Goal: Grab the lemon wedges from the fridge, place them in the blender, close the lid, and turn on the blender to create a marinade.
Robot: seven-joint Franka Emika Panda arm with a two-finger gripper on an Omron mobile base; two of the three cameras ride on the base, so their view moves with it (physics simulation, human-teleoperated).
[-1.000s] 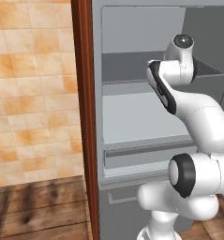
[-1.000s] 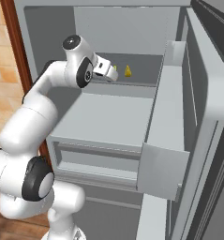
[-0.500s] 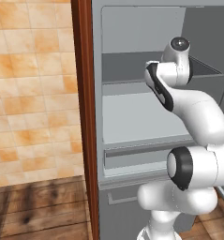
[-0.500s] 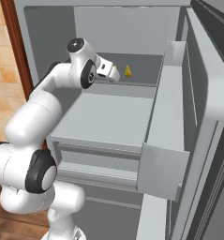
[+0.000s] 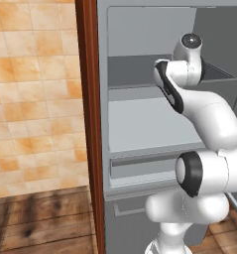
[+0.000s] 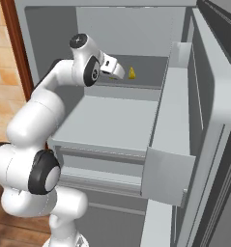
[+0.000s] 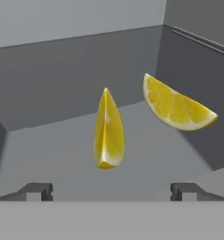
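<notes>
The fridge (image 6: 112,43) stands open, its pale grey inside framed by a brown wooden post (image 5: 88,124) on one side and its swung-out door (image 6: 204,144) on the other. The door carries deep bins (image 6: 172,164) that jut toward the arm and narrow the way in from that side. A wide flat shelf (image 6: 112,120) sits at mid height, bare, with drawers (image 6: 102,176) under it. Behind and above it lies a recessed upper shelf (image 6: 141,72), boxed in by the back wall and side walls, with free floor around the fruit.

The white arm (image 6: 37,111) rises from the base, bends at the elbow and reaches forward into the upper shelf, its wrist turned so the hand points at the back wall. The gripper (image 7: 111,190) hangs released, its two dark fingertips (image 7: 36,190) spread wide and level, touching nothing.

The lemon wedges (image 7: 108,131) sit on the upper shelf floor just ahead of the gripper. One stands nearly upright, pointed end up, between the fingertips' line of reach; the other (image 7: 176,105) lies tilted close to the side wall, cut face showing. The two are near each other but apart.

No writing can be read anywhere.
</notes>
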